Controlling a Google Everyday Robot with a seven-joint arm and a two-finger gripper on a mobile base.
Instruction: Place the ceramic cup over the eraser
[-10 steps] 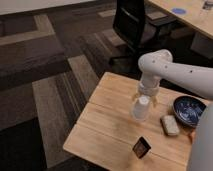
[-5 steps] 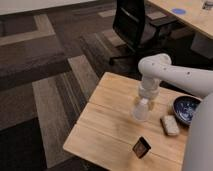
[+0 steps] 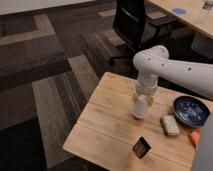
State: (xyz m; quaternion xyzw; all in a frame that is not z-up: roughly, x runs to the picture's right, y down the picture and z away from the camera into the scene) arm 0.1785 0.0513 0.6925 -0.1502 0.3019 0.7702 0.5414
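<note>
Ceramic cup (image 3: 139, 111) is being gripped at its top, mid-bench (image 3: 100, 131), by the clenched claw (image 3: 142, 99). Eraser (image 3: 141, 147) is lying apart, nearer the front edge; pale block (image 3: 170, 125) is lying beside blue bowl (image 3: 190, 111).

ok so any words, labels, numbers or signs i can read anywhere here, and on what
No text can be read anywhere.
cup: plain white, no print.
eraser: dark, any marking is too blurred to read.
bowl: blue pattern only, no lettering.
blue disc on the far desk: too small to read.
pincer: closed on the cup's top, no label showing.
</note>
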